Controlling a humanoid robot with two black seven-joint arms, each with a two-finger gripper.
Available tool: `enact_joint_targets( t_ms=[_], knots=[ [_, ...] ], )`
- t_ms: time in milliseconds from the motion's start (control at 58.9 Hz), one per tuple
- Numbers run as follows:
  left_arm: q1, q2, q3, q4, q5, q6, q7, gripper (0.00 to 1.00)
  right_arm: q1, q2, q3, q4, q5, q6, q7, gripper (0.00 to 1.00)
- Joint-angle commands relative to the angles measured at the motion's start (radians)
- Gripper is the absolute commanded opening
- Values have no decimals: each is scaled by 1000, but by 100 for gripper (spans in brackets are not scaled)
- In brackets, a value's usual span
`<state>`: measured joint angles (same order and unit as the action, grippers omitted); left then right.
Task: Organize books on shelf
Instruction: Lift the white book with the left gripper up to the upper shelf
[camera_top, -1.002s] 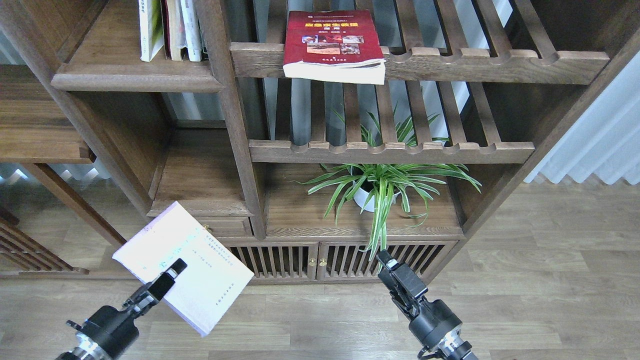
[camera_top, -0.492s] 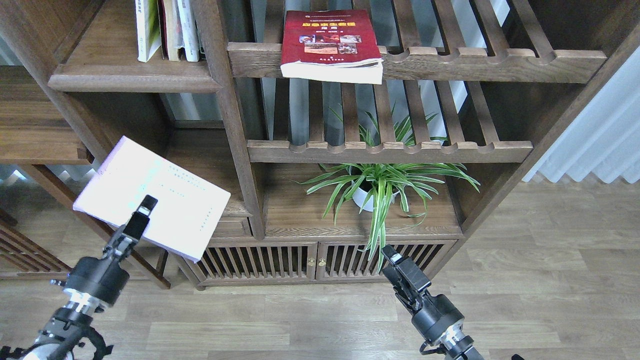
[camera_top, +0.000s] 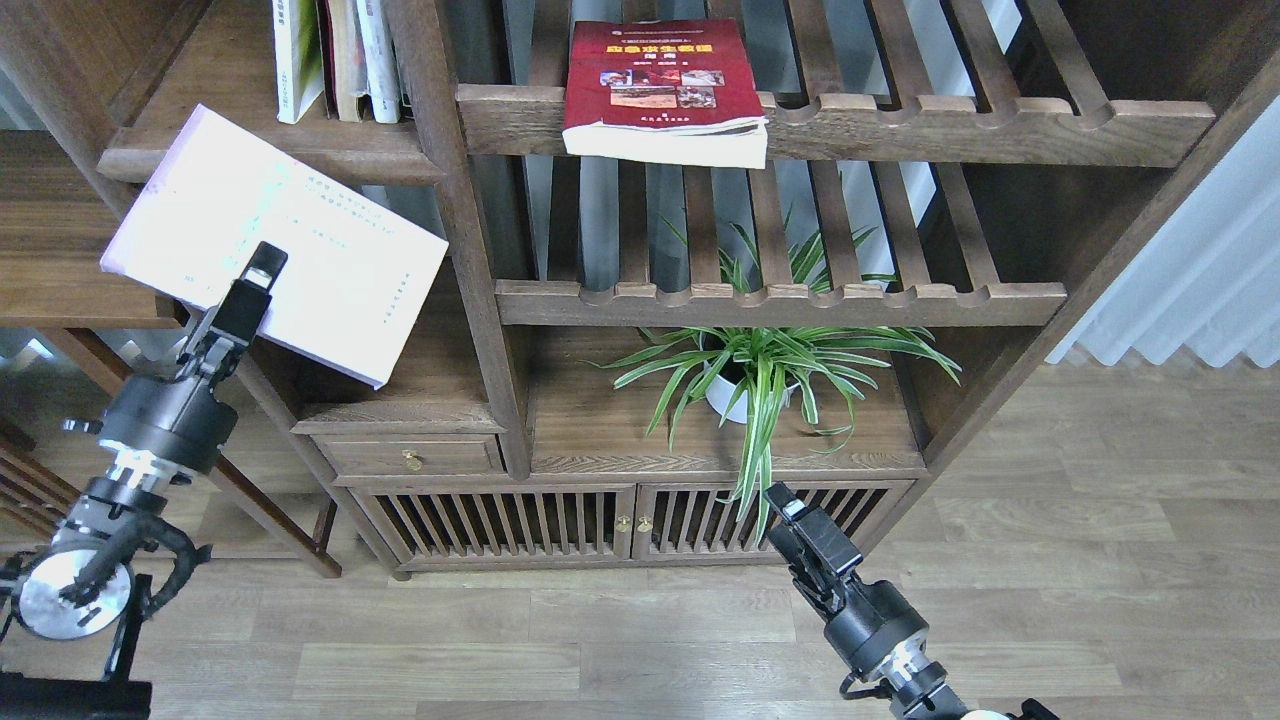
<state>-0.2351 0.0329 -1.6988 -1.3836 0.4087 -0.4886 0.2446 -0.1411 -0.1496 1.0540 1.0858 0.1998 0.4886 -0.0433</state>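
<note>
1. Pale lavender-white book (camera_top: 300, 240), faint dark and greenish print across the cover.
2. Dark red book (camera_top: 655, 75), yellow title, small photo panels, cream page edges.
3. Yellow-green and white spine on the upright book (camera_top: 296, 55), paler spines beside it.
4. Dark walnut-brown bookcase (camera_top: 470, 250), visible grain; same brown on the shelf (camera_top: 270, 160).
5. Green leaves striped with cream on the plant (camera_top: 770, 370), white pot.
6. Black left pincer (camera_top: 258, 283); black right pincer (camera_top: 790, 518).
7. Grey-brown plank floor (camera_top: 1100, 560).

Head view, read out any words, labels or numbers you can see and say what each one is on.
None can be quoted.
Dark red book lying on the slatted rack: yellow title, blurred.
Pale lavender-white book in the left gripper: faint print, too small to read.
Upright books on the solid brown shelf: spine text unreadable.
</note>
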Motion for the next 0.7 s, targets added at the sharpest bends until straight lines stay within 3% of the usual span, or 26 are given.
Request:
enact_joint_targets(
  t_ms=[0,153,390,509,679],
  knots=[
    [-39,2,-73,0,1,0,39,2,0,-2,0,-12,9,0,0,98],
    [-82,27,-136,0,2,0,111,2,9,-1,0,-15,9,0,0,98],
    [-199,156,-183,2,13,0,179,1,14,-1,0,-15,9,0,0,98],
    [-263,211,-185,3,19,0,244,1,17,1,0,-14,9,0,0,98],
    [-349,226,-176,11,19,0,244,1,24,1,0,-15,10,0,0,98]
  ],
)
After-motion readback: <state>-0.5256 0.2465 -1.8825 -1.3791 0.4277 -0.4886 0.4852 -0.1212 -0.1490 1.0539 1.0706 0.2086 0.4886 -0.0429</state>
